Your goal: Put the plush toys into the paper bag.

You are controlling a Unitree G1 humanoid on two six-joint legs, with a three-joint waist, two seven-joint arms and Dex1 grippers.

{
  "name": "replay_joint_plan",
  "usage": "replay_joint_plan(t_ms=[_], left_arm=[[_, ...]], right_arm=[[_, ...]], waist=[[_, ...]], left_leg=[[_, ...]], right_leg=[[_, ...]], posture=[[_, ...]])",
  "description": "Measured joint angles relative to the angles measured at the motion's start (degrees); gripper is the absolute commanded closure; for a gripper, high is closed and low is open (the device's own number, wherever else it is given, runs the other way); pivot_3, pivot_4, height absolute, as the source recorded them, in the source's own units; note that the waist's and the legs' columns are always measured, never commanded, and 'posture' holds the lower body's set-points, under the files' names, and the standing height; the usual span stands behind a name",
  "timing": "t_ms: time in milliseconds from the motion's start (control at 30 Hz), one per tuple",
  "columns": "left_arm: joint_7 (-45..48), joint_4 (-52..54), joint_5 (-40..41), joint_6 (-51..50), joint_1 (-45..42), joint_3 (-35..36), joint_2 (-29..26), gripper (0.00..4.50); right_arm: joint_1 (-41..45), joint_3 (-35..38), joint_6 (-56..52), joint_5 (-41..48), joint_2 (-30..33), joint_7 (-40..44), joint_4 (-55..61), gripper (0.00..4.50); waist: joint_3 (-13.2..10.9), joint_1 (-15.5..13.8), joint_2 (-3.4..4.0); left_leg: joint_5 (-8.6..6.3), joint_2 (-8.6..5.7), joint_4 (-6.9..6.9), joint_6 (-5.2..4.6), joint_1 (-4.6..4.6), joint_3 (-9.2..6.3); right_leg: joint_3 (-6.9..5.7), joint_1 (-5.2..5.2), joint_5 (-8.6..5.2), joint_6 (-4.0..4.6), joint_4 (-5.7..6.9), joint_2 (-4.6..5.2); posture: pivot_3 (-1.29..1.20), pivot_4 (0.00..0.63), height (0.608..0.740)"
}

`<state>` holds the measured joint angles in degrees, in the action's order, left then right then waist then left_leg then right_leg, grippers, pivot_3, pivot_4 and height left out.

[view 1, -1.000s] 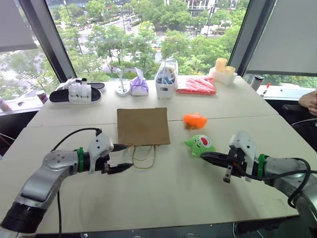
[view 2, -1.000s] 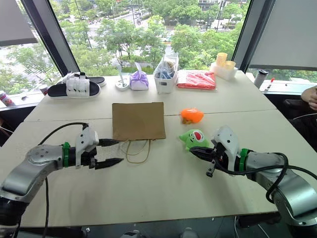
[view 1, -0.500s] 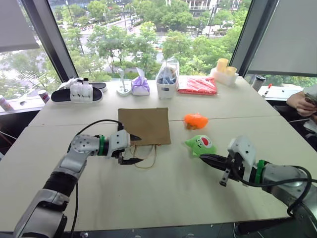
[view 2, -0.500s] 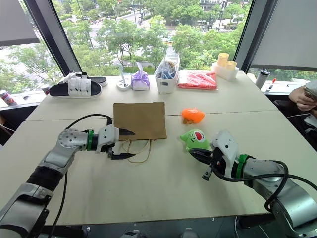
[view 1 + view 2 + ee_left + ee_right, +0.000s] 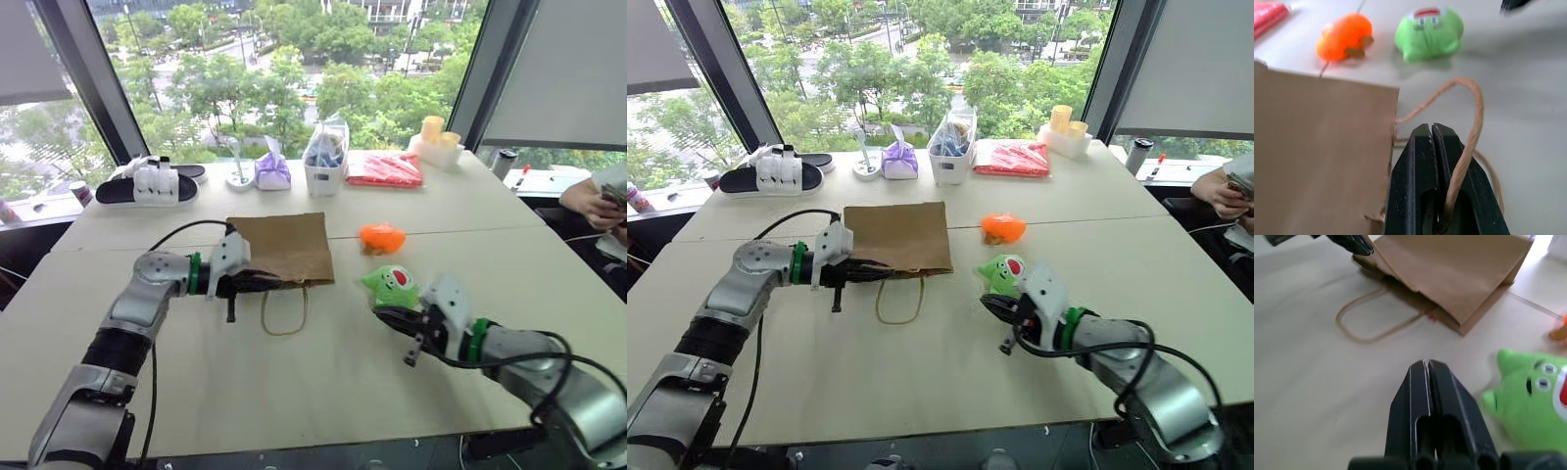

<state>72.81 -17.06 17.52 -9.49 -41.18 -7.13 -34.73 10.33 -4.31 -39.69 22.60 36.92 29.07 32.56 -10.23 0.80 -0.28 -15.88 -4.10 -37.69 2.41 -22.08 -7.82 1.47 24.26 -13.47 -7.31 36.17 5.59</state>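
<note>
Here my left pincer (image 5: 1431, 128) is closed at the bag's (image 5: 282, 247) mouth edge, a twine handle (image 5: 1465, 142) running between its fingers. My right pincer (image 5: 1426, 364), closed and holding nothing, hovers over the counter (image 5: 323, 382) with the green toy (image 5: 393, 286) just beside it. The orange toy (image 5: 382, 236) lies beyond the green one, right of the bag.
</note>
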Motion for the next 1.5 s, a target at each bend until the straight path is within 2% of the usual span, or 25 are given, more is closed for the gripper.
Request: replay_joint_plan(t_ms=[100,200,367,700,933,1200,1367,1500], left_arm=[[-2.1,3.2,2.5,-6.6,-1.4,1.1,1.5,4.44],[-3.6,5.9,4.4,-10.8,-1.9,1.6,1.9,4.44],[-6.9,8.8,7.5,-17.5,-1.8,4.2,2.3,4.44],[-16.5,19.3,17.2,-30.6,-1.5,10.7,4.8,4.44],[-25.6,19.9,22.6,-35.4,-6.8,17.4,5.9,4.44],[-29.7,19.7,23.9,-35.2,-9.1,19.8,5.6,4.44],[-29.2,25.0,24.0,-34.5,-0.8,17.6,5.8,4.44],[-28.2,28.7,22.9,-33.5,9.3,13.1,6.8,4.44]], right_arm=[[5.8,-5.3,-1.0,-4.5,-9.4,-5.9,-6.5,4.50],[9.1,-9.4,-1.2,-7.3,-14.9,-8.8,-11.3,4.50],[16.0,-12.2,0.5,-12.2,-23.0,-12.1,-23.1,4.50],[27.9,-13.4,14.5,-20.1,-36.2,-16.7,-55.0,4.50],[28.5,-13.6,19.9,-24.1,-36.4,-15.5,-59.0,4.50],[24.9,-14.3,19.7,-26.5,-33.7,-12.9,-53.6,4.50],[21.3,-13.1,15.7,-26.3,-31.6,-11.8,-46.4,4.50],[15.6,-9.9,7.5,-23.7,-26.9,-8.2,-33.4,4.50]], waist=[[0.0,0.5,-0.01],[0.0,0.4,0.00],[0.0,0.4,0.00],[0.0,0.7,0.00],[0.0,1.6,0.00],[0.0,1.7,0.01],[0.1,1.6,0.05],[0.0,1.4,0.03]], left_leg=[[0.01,0.01,-0.03,0.03,0.02,-0.01],[0.04,0.01,-0.02,0.07,0.02,-0.05],[0.07,0.01,-0.02,0.13,-0.01,-0.07],[0.22,0.01,0.26,0.39,0.00,-0.13],[0.38,0.00,0.40,0.67,0.05,-0.21],[0.38,-0.01,0.53,0.68,0.28,-0.17],[0.37,0.00,0.60,0.65,0.40,-0.15],[0.34,0.00,0.58,0.61,0.26,-0.16]], right_leg=[[0.01,0.04,0.02,0.03,0.07,-0.03],[0.01,0.10,0.02,0.03,0.15,-0.04],[0.02,0.14,0.05,0.07,0.15,-0.05],[0.04,0.28,0.07,0.11,0.18,-0.05],[0.01,0.29,0.09,0.14,0.21,-0.06],[0.03,0.16,0.09,0.14,0.21,-0.05],[0.07,0.11,0.09,0.15,0.22,-0.05],[0.08,0.18,0.09,0.15,0.18,-0.04]], posture=[[0.00,0.150,0.740],[0.00,0.150,0.740],[0.00,0.150,0.740],[0.00,0.150,0.740],[0.00,0.150,0.740],[0.00,0.150,0.740],[0.00,0.150,0.740],[0.00,0.150,0.740]])
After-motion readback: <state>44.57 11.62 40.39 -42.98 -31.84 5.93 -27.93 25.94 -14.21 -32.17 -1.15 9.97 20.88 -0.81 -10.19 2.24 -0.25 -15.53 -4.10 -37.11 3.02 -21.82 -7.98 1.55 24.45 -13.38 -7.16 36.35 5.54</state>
